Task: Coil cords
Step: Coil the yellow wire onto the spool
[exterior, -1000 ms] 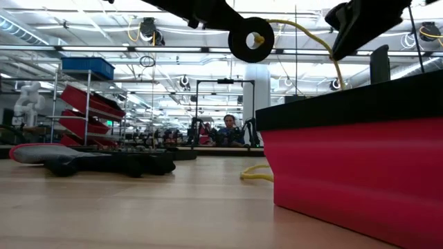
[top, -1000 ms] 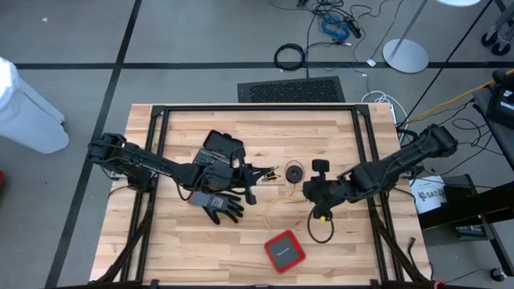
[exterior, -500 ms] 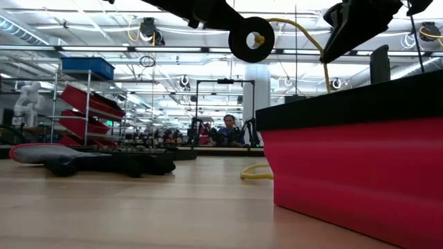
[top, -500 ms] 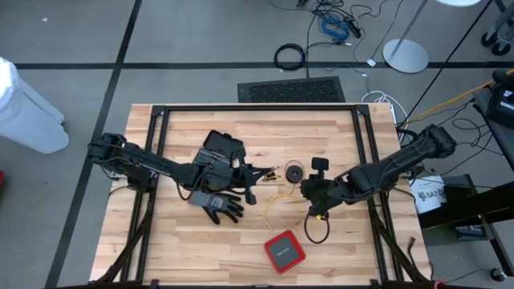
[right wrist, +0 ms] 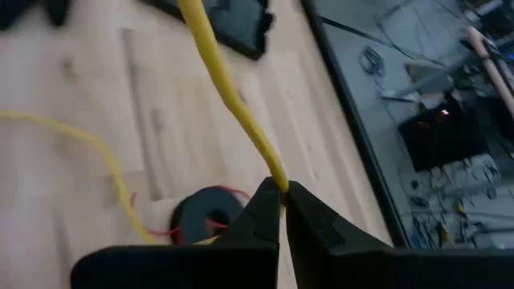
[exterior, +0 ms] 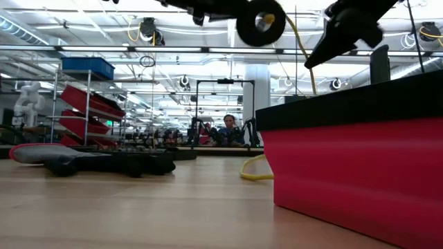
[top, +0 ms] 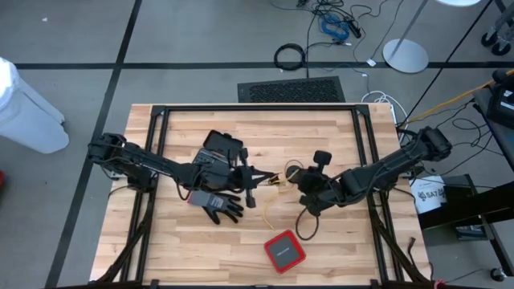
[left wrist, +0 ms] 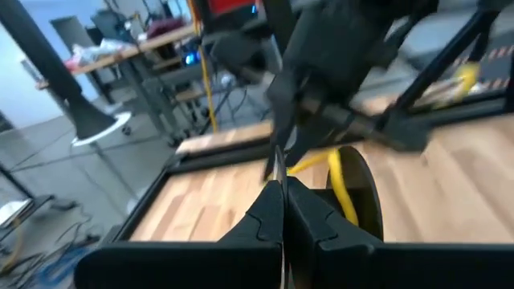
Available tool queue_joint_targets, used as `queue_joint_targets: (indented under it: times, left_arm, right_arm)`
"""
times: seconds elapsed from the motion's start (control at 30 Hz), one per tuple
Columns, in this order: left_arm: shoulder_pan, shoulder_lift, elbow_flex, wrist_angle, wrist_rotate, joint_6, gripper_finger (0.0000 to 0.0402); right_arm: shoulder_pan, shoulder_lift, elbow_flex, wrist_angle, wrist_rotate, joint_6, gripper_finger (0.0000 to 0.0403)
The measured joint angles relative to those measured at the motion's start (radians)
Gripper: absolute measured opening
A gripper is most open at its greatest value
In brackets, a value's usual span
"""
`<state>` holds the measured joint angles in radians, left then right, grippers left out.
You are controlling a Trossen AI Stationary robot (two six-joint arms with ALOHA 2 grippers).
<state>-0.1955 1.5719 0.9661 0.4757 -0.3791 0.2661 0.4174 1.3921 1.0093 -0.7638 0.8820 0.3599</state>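
Observation:
The yellow cord (top: 267, 202) runs from a black spool (exterior: 261, 19) down past my right gripper (top: 305, 191), and its loose part (exterior: 253, 173) lies on the wood. The spool carries yellow cord and is lifted above the table. My left gripper (top: 267, 177) is shut at the spool's edge, at mid-table. My right gripper (right wrist: 281, 191) is shut on the yellow cord, just right of the spool. A grey glove (top: 217, 205) lies flat under my left arm. My left gripper (left wrist: 281, 186) comes level from the table's left, with the black spool (left wrist: 357, 197) right at its fingertips and lifted clear of the table. The shut fingers hide which part they pinch. My right gripper pinches the yellow cord (right wrist: 273, 172) between its two fingertips, partway along it, with the fingers across the cord. The cord rises straight from the fingers toward the spool and hangs slack below them to the table.
A red box with a black rim (top: 284, 250) stands near the front edge, close to the low camera (exterior: 353, 166). A black device (top: 223, 146) lies behind the glove. A thin dark loop (top: 304, 229) hangs from my right arm.
My right gripper has moved closer to the spool and shut on the yellow cord. My left gripper has raised the spool a little. The stretch of cord between spool and right gripper has become shorter and steeper.

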Motion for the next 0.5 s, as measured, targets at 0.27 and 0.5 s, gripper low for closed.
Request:
queue_joint_targets:
  times: [0.27,0.5]
  left_arm:
    - [0.02,0.014,-0.002,0.176,0.035,-0.022,0.0]
    - [0.061,0.109,0.0,0.402,-0.052,0.003,0.0]
  right_arm:
    - [-0.074,-0.001,-0.088,0.264,0.002,-0.034,0.0001]
    - [-0.129,-0.001,-0.115,0.596,-0.052,-0.17,0.0]
